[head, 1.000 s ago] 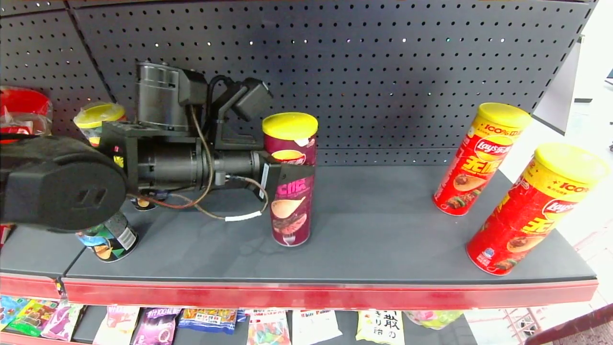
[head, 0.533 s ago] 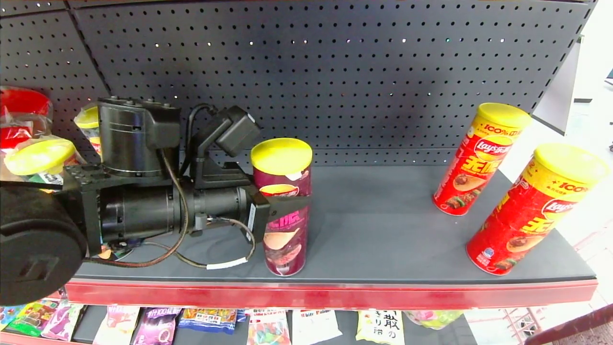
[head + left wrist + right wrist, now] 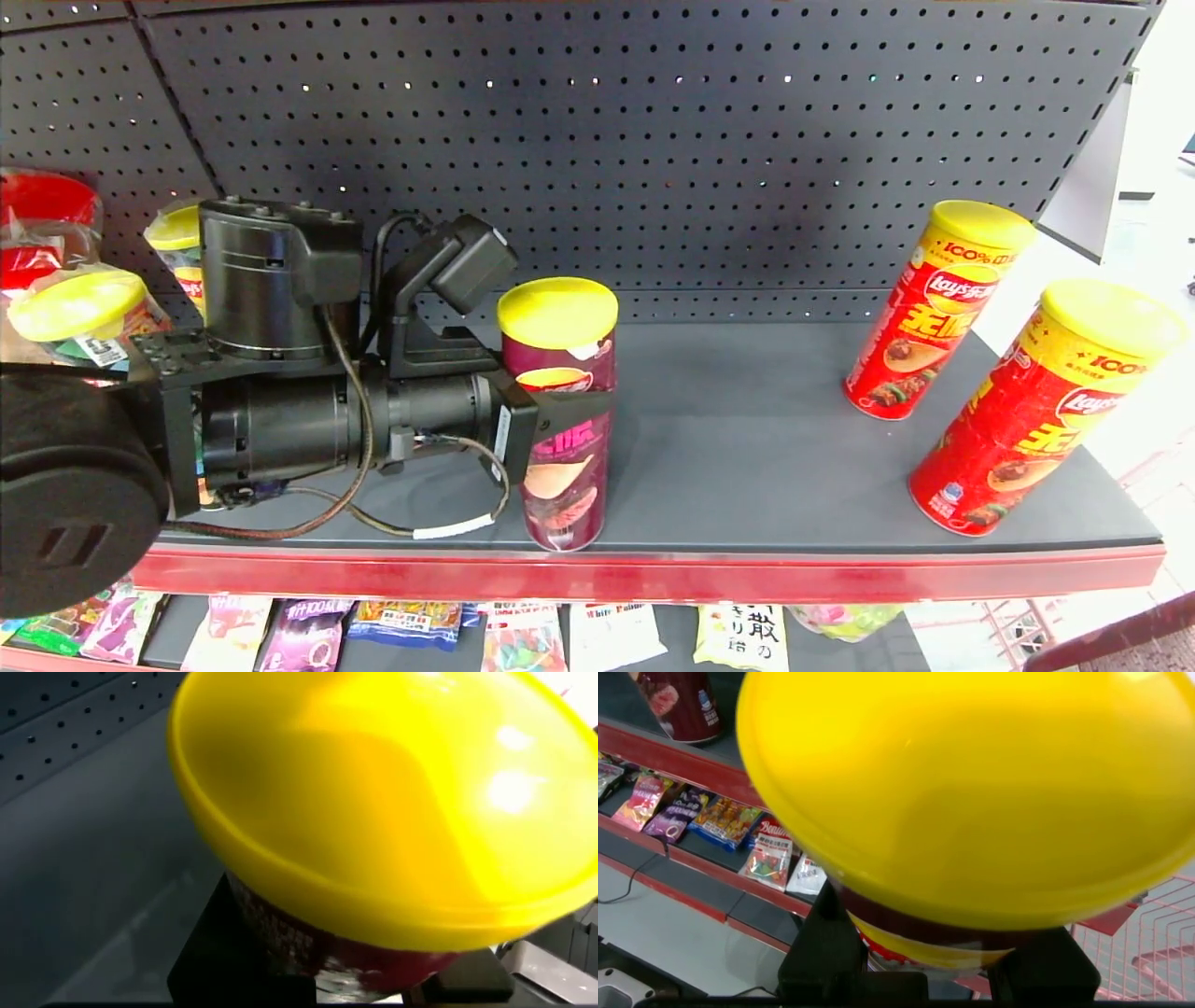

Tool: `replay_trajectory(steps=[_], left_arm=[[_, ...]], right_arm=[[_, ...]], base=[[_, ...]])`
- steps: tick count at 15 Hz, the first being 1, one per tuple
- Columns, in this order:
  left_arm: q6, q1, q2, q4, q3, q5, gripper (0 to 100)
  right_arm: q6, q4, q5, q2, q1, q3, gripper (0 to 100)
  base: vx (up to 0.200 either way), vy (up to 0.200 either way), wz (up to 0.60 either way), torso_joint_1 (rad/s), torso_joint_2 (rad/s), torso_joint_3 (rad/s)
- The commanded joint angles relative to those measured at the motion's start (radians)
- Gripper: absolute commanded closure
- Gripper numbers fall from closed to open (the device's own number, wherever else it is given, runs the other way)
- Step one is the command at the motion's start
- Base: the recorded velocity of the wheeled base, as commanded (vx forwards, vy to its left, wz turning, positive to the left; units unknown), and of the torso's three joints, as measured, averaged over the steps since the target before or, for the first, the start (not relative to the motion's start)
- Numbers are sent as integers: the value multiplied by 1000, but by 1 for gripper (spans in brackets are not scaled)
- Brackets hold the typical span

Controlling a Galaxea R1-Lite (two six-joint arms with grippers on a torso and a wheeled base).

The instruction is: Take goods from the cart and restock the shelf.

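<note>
A maroon chip can (image 3: pixel 563 420) with a yellow lid stands upright at the front edge of the dark grey shelf (image 3: pixel 747 448). My left gripper (image 3: pixel 560 411) is shut on its middle from the left side. The left wrist view looks down on that yellow lid (image 3: pixel 392 803), with my left gripper (image 3: pixel 346 975) clamped on the can below it. My right gripper (image 3: pixel 938 966) is shut on a maroon chip can (image 3: pixel 971 793) with a yellow lid, held off the shelf, out in front of the lower shelves. The other maroon can (image 3: pixel 682 705) shows far off on the shelf.
Two red chip cans (image 3: pixel 938 308) (image 3: pixel 1046 411) stand on the shelf's right part, the nearer one by the front right corner. More cans with yellow lids (image 3: pixel 79 303) crowd the left end behind my arm. Snack bags (image 3: pixel 523 635) fill the lower shelf. A red cart (image 3: pixel 1158 952) is nearby.
My left arm has brought the maroon can forward from mid-shelf to the front edge, then a little to the right. The red cans on the right have not moved.
</note>
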State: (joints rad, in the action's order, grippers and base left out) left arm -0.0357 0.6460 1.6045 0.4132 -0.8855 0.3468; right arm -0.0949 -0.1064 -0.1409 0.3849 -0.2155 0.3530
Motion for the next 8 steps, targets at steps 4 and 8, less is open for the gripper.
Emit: replay_trajectory(steps=[4, 8], left_arm=[[0, 14, 26, 22, 3, 0, 100], [0, 12, 55, 49, -10, -6, 100]], right_arm=[[0, -1, 0, 0, -1, 4, 100], [0, -4, 0, 0, -1, 12, 100]], base=[[0, 0, 0, 0, 0, 0], [0, 0, 0, 0, 0, 0]])
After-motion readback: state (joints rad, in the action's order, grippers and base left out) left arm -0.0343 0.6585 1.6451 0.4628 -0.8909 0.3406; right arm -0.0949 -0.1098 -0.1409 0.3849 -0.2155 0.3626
